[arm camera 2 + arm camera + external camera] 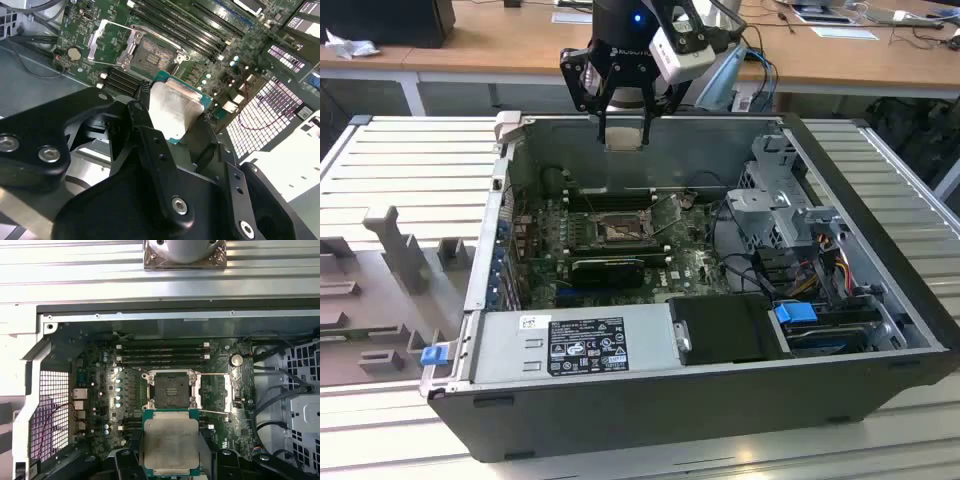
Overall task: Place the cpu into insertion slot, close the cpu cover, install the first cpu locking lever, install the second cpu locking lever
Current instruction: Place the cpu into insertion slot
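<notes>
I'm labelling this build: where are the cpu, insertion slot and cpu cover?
cpu (pixel 171 442): first wrist view, centre of lid.
insertion slot (pixel 169 389): first wrist view, socket centre.
cpu cover (pixel 95 42): second wrist view, frame's outer bar.

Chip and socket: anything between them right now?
In the first wrist view, nothing: the stretch from the held chip to the open socket is bare.

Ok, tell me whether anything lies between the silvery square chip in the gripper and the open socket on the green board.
Nothing visible does. The gripper holds the pale silvery square cpu up over the open computer case; the dark-rimmed square insertion slot lies bare, its silver-grey metal frame cpu cover swung open beside it.
</notes>
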`<state>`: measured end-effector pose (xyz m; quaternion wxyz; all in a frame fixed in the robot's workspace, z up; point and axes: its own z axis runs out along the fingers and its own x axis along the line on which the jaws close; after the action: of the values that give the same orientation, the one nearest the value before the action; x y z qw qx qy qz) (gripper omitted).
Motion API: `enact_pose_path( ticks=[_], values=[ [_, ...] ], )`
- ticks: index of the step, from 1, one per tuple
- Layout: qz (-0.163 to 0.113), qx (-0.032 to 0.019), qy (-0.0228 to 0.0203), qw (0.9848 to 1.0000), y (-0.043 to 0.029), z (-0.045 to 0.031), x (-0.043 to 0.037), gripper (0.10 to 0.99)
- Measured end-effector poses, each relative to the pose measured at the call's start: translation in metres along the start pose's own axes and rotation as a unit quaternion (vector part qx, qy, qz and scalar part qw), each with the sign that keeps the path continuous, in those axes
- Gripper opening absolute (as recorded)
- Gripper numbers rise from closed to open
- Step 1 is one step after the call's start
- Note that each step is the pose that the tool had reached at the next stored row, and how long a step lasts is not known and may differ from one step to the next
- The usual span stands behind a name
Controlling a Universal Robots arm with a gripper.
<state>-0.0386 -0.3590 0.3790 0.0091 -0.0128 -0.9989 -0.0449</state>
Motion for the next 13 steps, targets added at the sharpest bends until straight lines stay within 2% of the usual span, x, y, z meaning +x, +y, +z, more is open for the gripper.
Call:
enact_pose_path(
  ticks=[5,13],
  values=[
    [0.017,-0.0003,-0.0015,0.9999,0.0000,0.0000,0.0000,0.533],
    [0.018,-0.0003,-0.0016,0.9998,-0.0002,0.0009,0.0000,0.533]
  ],
)
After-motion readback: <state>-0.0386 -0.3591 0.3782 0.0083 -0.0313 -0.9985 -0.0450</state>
